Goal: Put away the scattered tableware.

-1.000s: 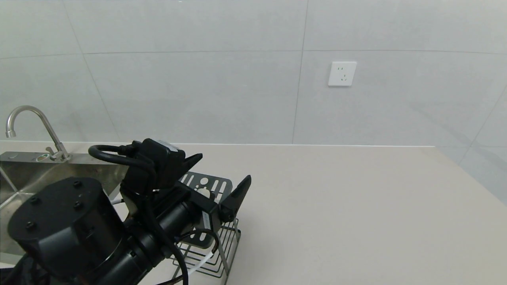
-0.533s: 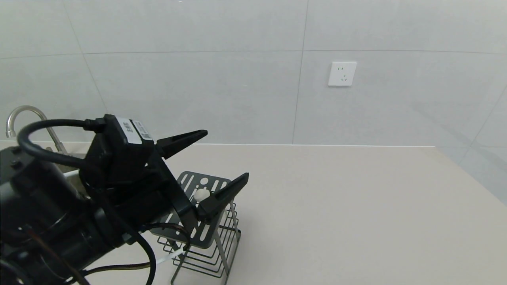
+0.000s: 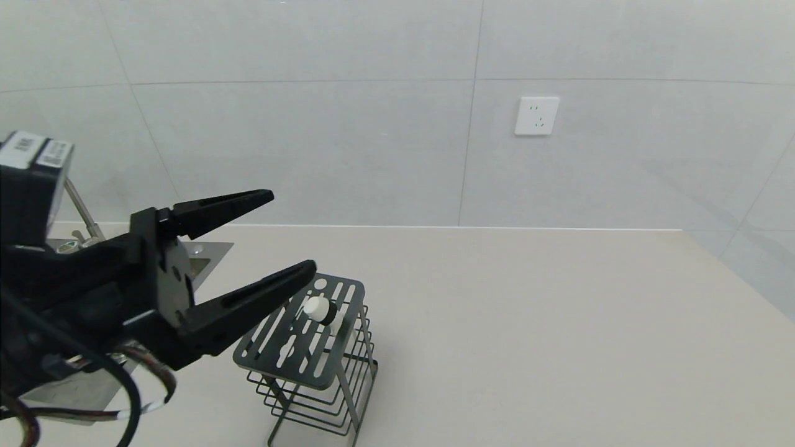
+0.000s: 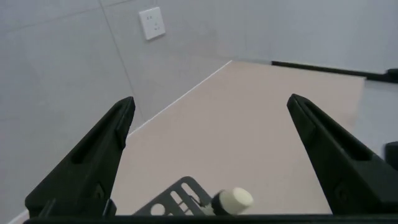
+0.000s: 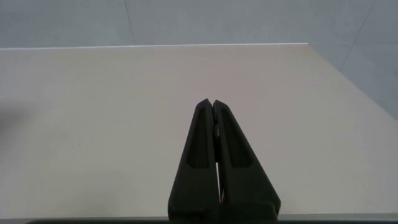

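Left tool (image 3: 294,230) wide open, just left of the rack (image 3: 261,347).
A white-capped utensil (image 3: 317,307) stands in the rack's slotted top, near left on the worktop (image 3: 528,310); right tool (image 5: 212,104) pinched shut, empty.

Only the rack (image 3: 292,340) and the sink interrupt the open counter (image 3: 528,323).

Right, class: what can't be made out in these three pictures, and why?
- Head view: the steel sink and curved metal tap are mostly hidden behind the black left gripper.
- Head view: the white-capped utensil is hidden below its cap by the dark slotted wire rack.
- Left wrist view: the rack is cut off by the picture's edge.
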Robot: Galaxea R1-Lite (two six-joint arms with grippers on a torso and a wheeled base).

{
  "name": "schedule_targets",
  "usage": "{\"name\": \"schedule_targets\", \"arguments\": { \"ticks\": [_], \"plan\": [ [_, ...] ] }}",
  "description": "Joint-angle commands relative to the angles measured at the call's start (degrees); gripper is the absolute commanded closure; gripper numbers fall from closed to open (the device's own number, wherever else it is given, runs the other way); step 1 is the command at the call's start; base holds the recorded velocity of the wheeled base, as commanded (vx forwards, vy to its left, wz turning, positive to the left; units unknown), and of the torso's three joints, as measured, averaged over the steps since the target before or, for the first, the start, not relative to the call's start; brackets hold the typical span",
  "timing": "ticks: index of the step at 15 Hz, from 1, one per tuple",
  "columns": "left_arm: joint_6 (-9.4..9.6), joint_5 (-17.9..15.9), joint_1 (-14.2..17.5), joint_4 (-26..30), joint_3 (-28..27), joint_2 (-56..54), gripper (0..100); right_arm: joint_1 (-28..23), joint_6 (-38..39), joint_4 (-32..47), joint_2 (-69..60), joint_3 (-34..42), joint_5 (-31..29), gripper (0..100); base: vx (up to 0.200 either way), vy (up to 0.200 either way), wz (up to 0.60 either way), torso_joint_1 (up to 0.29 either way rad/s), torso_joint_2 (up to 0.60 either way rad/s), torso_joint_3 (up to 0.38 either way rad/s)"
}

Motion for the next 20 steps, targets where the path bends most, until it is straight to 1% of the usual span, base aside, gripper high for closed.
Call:
{"name": "schedule_targets", "arguments": {
  "ticks": [1, 2, 3, 4, 5, 6, 7, 8, 9, 10, 11, 12, 13, 14, 15, 16, 17, 18, 19, 20],
  "plan": [
    [-1.56, -1.2, 2.7, 0.0, 2.9, -5.8, 0, 0.0, 0.0, 0.0, 0.0, 0.0, 0.0, 100, 0.0, 0.0, 0.0, 0.0, 0.0, 0.0],
    [-2.26, -1.2, 3.7, 0.0, 5.9, -10.0, 0, 0.0, 0.0, 0.0, 0.0, 0.0, 0.0, 100, 0.0, 0.0, 0.0, 0.0, 0.0, 0.0],
    [-2.18, -0.8, 4.7, 0.4, 7.9, -13.7, 0, 0.0, 0.0, 0.0, 0.0, 0.0, 0.0, 100, 0.0, 0.0, 0.0, 0.0, 0.0, 0.0],
    [-1.65, 0.1, 7.2, 0.4, 8.8, -16.6, 0, 0.0, 0.0, 0.0, 0.0, 0.0, 0.0, 100, 0.0, 0.0, 0.0, 0.0, 0.0, 0.0],
    [-1.47, 0.3, 8.3, 0.3, 9.2, -17.5, 0, 0.0, 0.0, 0.0, 0.0, 0.0, 0.0, 100, 0.0, 0.0, 0.0, 0.0, 0.0, 0.0],
    [-0.86, 0.5, 12.4, 0.0, 10.2, -21.1, 0, 0.0, 0.0, 0.0, 0.0, 0.0, 0.0, 100, 0.0, 0.0, 0.0, 0.0, 0.0, 0.0],
    [-1.3, 0.7, 17.0, 0.7, 10.9, -27.0, 0, 0.0, 0.0, 0.0, 0.0, 0.0, 0.0, 100, 0.0, 0.0, 0.0, 0.0, 0.0, 0.0],
    [-2.0, 0.7, 20.8, 1.0, 11.6, -30.9, 0, 0.0, 0.0, 0.0, 0.0, 0.0, 0.0, 100, 0.0, 0.0, 0.0, 0.0, 0.0, 0.0],
    [-2.88, 0.7, 23.9, 1.4, 13.4, -34.8, 0, 0.0, 0.0, 0.0, 0.0, 0.0, 0.0, 100, 0.0, 0.0, 0.0, 0.0, 0.0, 0.0],
    [-3.67, 0.4, 25.9, 2.0, 16.2, -38.8, 0, 0.0, 0.0, 0.0, 0.0, 0.0, 0.0, 100, 0.0, 0.0, 0.0, 0.0, 0.0, 0.0],
    [-3.93, 0.3, 27.1, 3.3, 19.6, -42.9, 0, 0.0, 0.0, 0.0, 0.0, 0.0, 0.0, 100, 0.0, 0.0, 0.0, 0.0, 0.0, 0.0],
    [-4.11, 0.2, 27.2, 7.3, 24.7, -50.1, 0, 0.0, 0.0, 0.0, 0.0, 0.0, 0.0, 100, 0.0, 0.0, 0.0, 0.0, 0.0, 0.0],
    [-5.16, 0.2, 27.0, 13.8, 24.9, -56.4, 0, 0.0, 0.0, 0.0, 0.0, 0.0, 0.0, 100, 0.0, 0.0, 0.0, 0.0, 0.0, 0.0],
    [-6.39, 0.2, 27.1, 21.4, 23.8, -62.5, 0, 0.0, -0.1, 0.0, 0.0, 0.0, 0.0, 100, 0.0, 0.0, 0.0, 0.0, 0.0, 0.0],
    [-6.48, 0.2, 27.2, 27.5, 24.0, -67.0, 0, 0.0, 0.0, 0.0, 0.0, 0.0, 0.0, 100, 0.0, 0.0, 0.0, 0.0, 0.0, 0.0],
    [-6.22, 0.7, 28.4, 31.3, 24.9, -69.3, 0, 0.0, 0.0, 0.0, 0.0, 0.0, 0.0, 100, 0.0, 0.0, 0.0, 0.0, 0.0, 0.0],
    [-6.31, 1.7, 29.1, 33.4, 25.0, -70.7, 0, 0.0, 0.0, 0.0, 0.0, 0.0, 0.0, 100, 0.0, 0.0, 0.0, 0.0, 0.0, 0.0],
    [-6.04, 2.9, 29.1, 34.3, 25.0, -70.7, 0, 0.0, 0.0, 0.0, 0.0, 0.0, 0.0, 100, 0.0, 0.0, 0.0, 0.0, 0.0, 0.0],
    [-4.81, 11.9, 29.1, 40.9, 25.1, -70.7, 0, 0.0, 0.0, 0.0, 0.0, 0.0, 0.0, 100, 0.0, 0.0, 0.0, 0.0, 0.0, 0.0],
    [-1.91, 19.8, 29.1, 52.0, 25.1, -70.7, 0, 0.0, 0.0, 0.0, 0.0, 0.0, 0.0, 100, 0.0, 0.0, 0.0, 0.0, 0.0, 0.0]
  ]
}}
